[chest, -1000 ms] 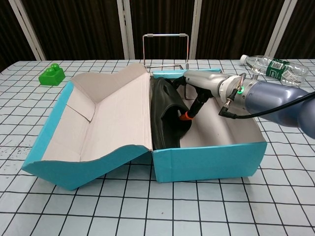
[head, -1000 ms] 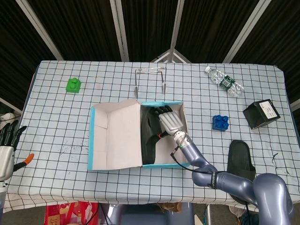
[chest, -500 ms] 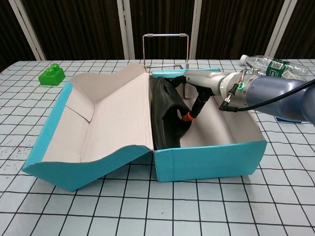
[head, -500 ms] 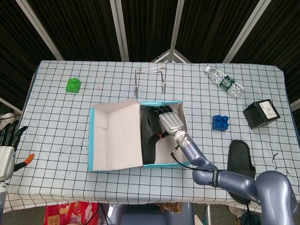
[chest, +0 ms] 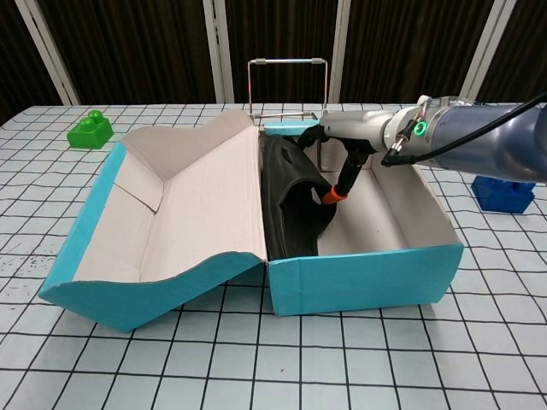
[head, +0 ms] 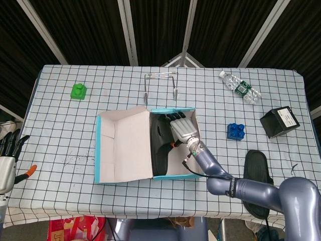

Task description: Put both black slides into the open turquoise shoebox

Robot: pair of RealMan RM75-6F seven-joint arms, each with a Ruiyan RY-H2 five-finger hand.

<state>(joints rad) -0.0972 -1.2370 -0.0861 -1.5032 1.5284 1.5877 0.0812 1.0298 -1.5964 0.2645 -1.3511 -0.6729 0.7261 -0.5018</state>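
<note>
Since a second ago the right hand (head: 182,130) has drawn back a little toward the right inside the shoebox (head: 196,131), and its forearm now sits higher over the box's right wall; nothing else has shifted. The hand is in the box's right half, fingers reaching down beside the first slide (head: 160,144). An orange-tipped finger (chest: 328,196) touches the slide's edge, but whether the hand grips it or only rests against it cannot be told.

There are two black slides. One stands on its side in the box, leaning against the inner left wall next to the raised lid (head: 125,145). The second slide (head: 258,168) lies flat on the checked surface (head: 65,130), well to the right of the box, near the front edge.

The left hand (head: 7,155) hangs at the surface's left edge, fingers spread, holding nothing.

Two toy bricks: one green (head: 78,91) at far left, one blue (head: 235,131) right of the box. One clear water bottle (head: 240,88) lies on its side at far right; its green label is too small to read. One black case (head: 279,121) with a white label, also unreadable, sits at the right edge. One wire stand (head: 161,85) is just behind the box.
</note>
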